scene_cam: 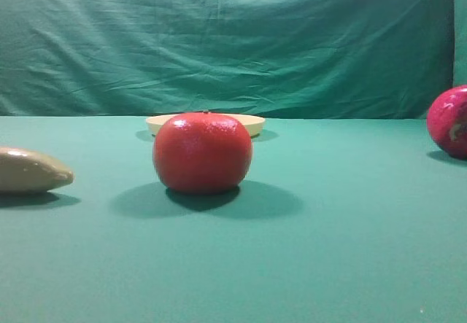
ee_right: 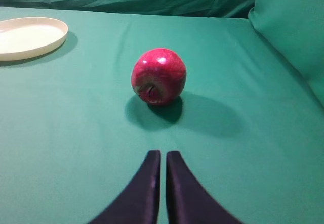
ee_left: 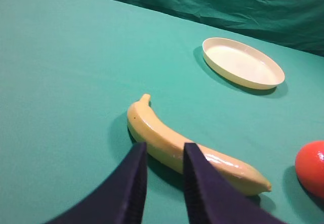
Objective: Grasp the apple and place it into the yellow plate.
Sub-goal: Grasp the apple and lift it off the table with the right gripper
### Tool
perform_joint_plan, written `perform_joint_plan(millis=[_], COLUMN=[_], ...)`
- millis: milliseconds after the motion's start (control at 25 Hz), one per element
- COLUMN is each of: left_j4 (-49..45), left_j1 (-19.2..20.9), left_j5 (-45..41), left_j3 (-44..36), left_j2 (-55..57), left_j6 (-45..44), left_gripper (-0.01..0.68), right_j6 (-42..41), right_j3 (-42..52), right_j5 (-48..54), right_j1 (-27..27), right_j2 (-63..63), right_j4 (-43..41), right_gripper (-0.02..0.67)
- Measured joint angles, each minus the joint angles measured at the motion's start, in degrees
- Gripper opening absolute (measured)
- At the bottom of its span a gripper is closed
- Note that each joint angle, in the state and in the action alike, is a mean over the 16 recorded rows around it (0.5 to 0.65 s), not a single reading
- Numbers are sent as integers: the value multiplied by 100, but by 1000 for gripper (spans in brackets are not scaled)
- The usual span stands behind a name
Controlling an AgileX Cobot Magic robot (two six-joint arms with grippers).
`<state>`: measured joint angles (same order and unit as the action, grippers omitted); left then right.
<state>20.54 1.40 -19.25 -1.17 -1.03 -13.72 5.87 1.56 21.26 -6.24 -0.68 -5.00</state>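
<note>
Wrinkled green cloth [scene_cam: 219,39] backs green tabletop [scene_cam: 328,265].

Right claw [ee_right: 159,155] closed, left claw [ee_left: 164,150] parted

Apple [ee_right: 158,76]: glossy magenta-pink, round, dimple tipped sideways, resting on green table near right edge; yellow plate [ee_right: 30,37]: shallow, pale cream, empty, upright, toward back, well apart
</note>
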Motion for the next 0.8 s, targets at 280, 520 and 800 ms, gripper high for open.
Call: perform_joint_plan(millis=[280,520,800], left_j4=[0,0,0], left_j1=[0,0,0], left_j5=[0,0,0], left_j3=[0,0,0], left_j2=[0,0,0], left_j6=[0,0,0], left_gripper=[157,157,157], right_j6=[0,0,0], right_j3=[0,0,0], right_j5=[-2,-4,-4], right_j1=[0,0,0], right_j2=[0,0,0], right_j4=[0,0,0], right_gripper=[0,0,0])
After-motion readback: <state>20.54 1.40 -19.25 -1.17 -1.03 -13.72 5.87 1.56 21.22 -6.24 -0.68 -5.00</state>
